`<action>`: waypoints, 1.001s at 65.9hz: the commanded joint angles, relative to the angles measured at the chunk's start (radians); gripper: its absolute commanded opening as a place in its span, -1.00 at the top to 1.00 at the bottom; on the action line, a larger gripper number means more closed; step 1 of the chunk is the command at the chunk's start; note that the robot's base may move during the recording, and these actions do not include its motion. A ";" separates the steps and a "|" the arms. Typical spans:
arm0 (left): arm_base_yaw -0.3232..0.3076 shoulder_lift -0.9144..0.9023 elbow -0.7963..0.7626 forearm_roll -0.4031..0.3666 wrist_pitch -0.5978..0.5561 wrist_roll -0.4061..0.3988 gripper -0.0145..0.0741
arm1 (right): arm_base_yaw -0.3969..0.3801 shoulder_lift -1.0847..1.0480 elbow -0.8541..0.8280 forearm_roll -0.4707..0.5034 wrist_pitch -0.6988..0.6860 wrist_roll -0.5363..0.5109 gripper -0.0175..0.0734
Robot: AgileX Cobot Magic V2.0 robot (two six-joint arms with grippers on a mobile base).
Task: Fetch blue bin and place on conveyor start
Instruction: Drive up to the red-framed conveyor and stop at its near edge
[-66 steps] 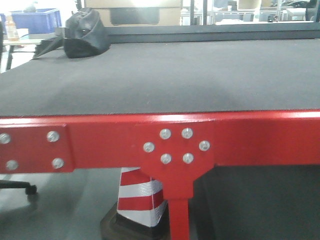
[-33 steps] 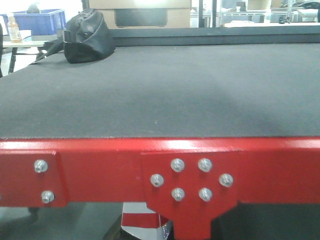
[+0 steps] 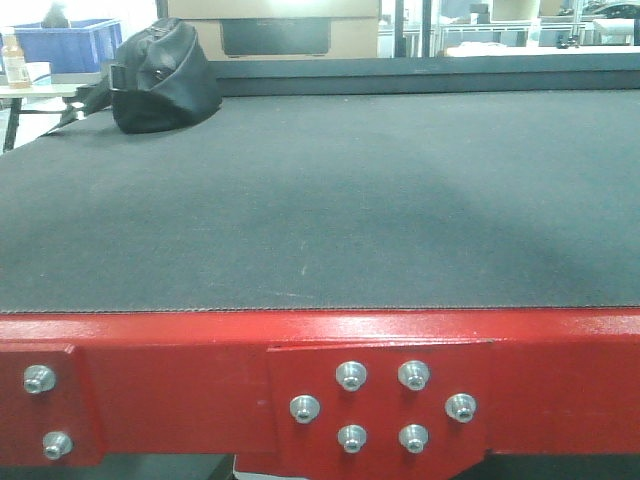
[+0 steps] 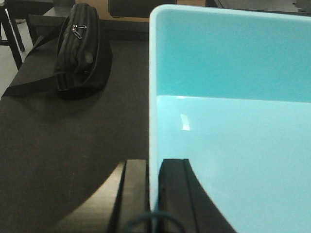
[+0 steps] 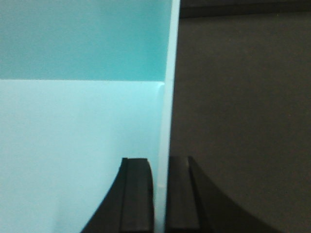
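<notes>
Grey conveyor start (image 3: pixel 350 200) | black bag (image 4: pixel 80 53) far left | left and right jaws pinching blue bin (image 4: pixel 233 145) walls

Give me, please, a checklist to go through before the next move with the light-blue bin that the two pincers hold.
1. The left pincer is shut on the left wall of the blue bin: ok.
2. The right pincer is shut on the bin's right wall: ok.
3. The conveyor belt shows beside the bin on both sides: ok.
4. The black bag lies apart from the bin, to its left: ok.
5. The bin's bottom rests on the belt: cannot tell, it is hidden.
</notes>
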 commanded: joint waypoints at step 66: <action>0.000 -0.011 -0.010 0.031 -0.040 0.002 0.92 | 0.003 -0.013 -0.013 -0.019 -0.034 -0.008 0.95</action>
